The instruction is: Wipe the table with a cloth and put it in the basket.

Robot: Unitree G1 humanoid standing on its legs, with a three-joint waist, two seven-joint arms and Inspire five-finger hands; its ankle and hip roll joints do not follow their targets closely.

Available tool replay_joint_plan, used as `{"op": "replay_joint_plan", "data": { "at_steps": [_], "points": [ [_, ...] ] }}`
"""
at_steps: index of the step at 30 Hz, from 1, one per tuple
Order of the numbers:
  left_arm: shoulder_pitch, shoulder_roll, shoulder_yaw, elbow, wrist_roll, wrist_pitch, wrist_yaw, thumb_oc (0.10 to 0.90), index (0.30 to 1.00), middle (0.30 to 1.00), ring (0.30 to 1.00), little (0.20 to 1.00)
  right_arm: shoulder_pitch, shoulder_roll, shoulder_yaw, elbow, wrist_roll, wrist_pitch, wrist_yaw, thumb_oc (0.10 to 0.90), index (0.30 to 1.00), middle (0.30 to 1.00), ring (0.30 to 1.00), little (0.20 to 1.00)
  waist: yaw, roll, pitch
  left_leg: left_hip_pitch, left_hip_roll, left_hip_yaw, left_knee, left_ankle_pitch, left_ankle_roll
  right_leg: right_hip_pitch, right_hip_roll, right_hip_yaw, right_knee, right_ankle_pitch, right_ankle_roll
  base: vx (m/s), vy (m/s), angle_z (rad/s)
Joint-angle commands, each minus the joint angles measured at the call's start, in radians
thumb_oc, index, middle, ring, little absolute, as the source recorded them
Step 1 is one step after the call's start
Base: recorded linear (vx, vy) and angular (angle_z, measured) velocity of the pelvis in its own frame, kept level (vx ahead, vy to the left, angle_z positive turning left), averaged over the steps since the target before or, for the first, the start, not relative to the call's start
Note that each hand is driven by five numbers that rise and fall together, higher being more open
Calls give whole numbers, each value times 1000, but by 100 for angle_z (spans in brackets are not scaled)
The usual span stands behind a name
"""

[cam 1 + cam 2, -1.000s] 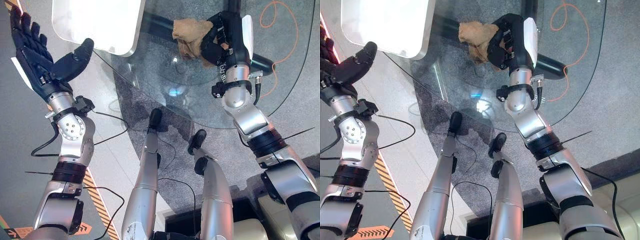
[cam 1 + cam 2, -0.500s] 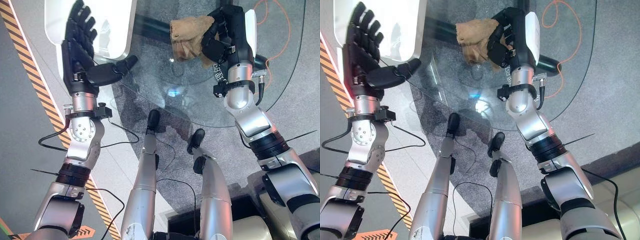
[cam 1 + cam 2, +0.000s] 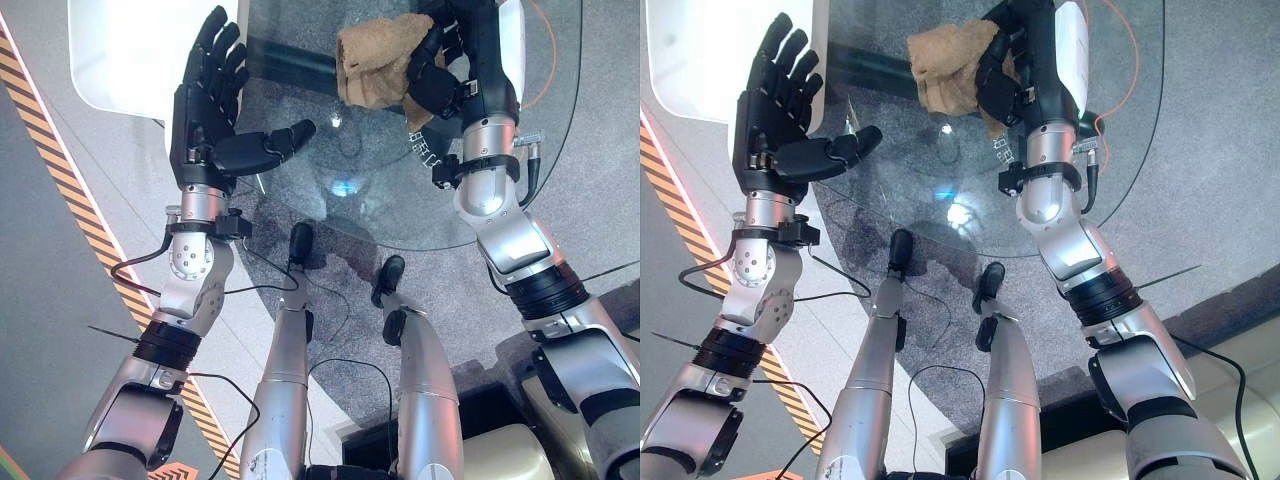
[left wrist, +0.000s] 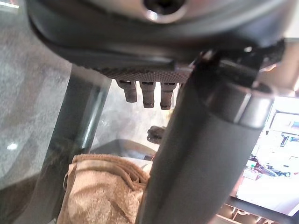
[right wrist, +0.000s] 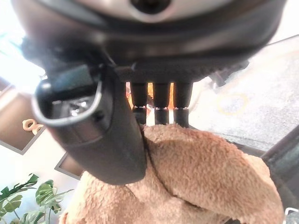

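Tan cloth (image 3: pixel 375 62) bunched in the right hand (image 3: pixel 445 70) over the glass table (image 3: pixel 330 150); left hand (image 3: pixel 215 110) spread, holding nothing.

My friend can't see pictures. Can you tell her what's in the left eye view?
The robot's right hand grips a crumpled brown cloth over a round glass table. Its left hand is open, raised near the table's left edge.

Surroundings, non-task items
Orange cable (image 3: pixel 1118 75) on grey floor (image 3: pixel 60 290); striped hazard tape (image 3: pixel 75 215) along floor; potted plant leaves (image 5: pixel 21 198).
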Motion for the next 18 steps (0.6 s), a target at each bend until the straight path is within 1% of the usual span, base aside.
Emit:
{"op": "replay_joint_plan", "data": {
  "at_steps": [1,5,10,18],
  "points": [
    [-98,-24,31,-80,30,-68,4,800,900,900,900,900,-110,-56,-81,-249,-72,-152,-76,100,300,300,300,200,-10,-16,-21,58,-85,96,103,-128,107,89,76,70,-241,195,65,0,0,0],
    [-104,-30,29,-82,23,-63,0,800,900,900,900,900,-115,-54,-86,-269,-48,-164,-73,100,300,300,300,200,-13,-20,-21,64,-84,96,100,-129,106,96,75,71,-245,195,65,0,0,0],
    [-110,-42,23,-80,25,-60,-3,800,900,900,900,900,-126,-48,-87,-300,-51,-154,-61,100,300,300,300,200,-15,-25,-21,68,-82,97,104,-132,105,100,76,73,-243,193,64,0,0,0],
    [-151,-60,6,-60,28,-34,-8,800,900,900,900,900,-149,-38,-77,-333,-42,-153,-43,100,300,300,300,200,-25,-39,-21,73,-75,102,100,-133,105,107,82,78,-248,192,61,-2,-4,-2]
  ]
}}
